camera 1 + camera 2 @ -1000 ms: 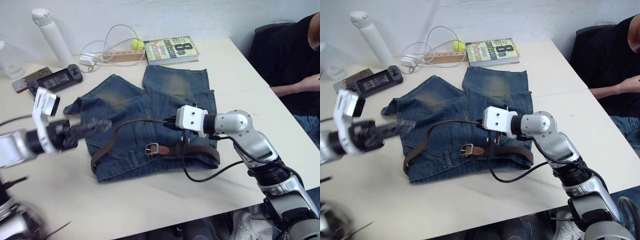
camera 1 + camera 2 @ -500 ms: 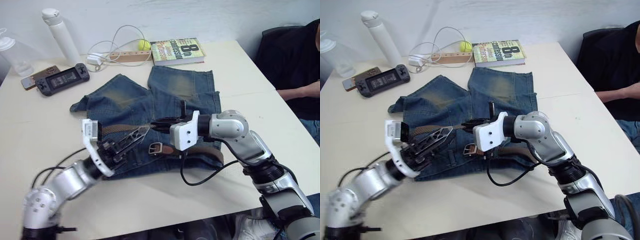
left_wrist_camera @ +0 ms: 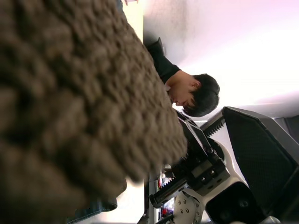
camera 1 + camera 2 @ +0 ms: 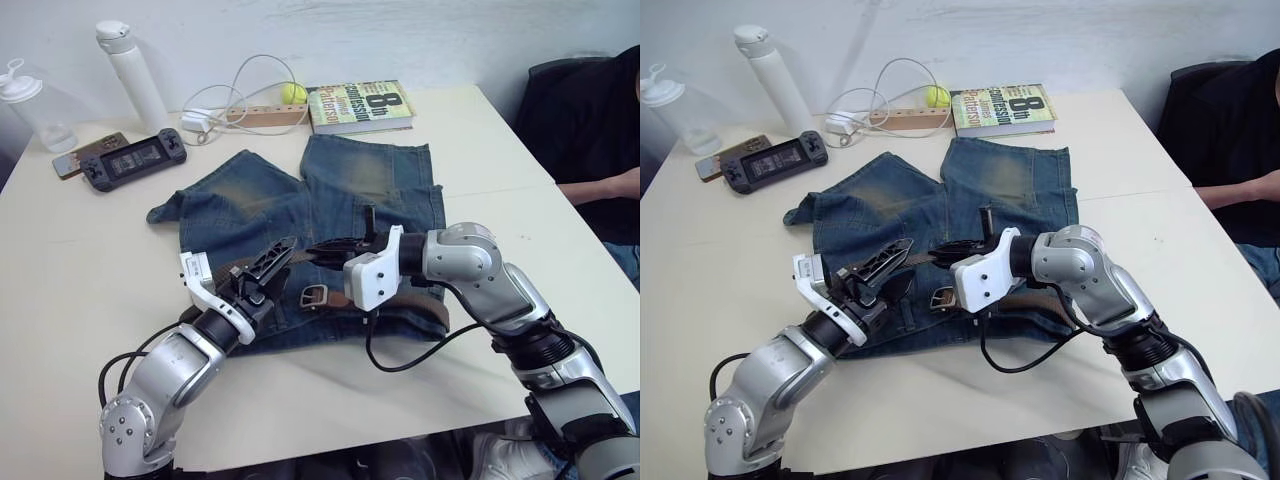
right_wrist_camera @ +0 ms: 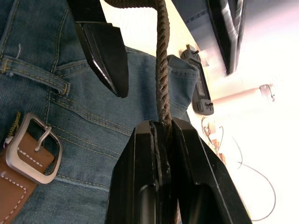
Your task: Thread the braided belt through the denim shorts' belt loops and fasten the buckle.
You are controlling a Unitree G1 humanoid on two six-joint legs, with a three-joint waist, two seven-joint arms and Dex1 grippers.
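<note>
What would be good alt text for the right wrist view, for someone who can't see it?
The right gripper, seen from its own wrist, is shut on the braided belt, which runs slack away from its black fingers above the denim shorts. The silver buckle lies flat on the denim beside a belt loop, and a fingertip of the left gripper reaches in close to the belt.
</note>
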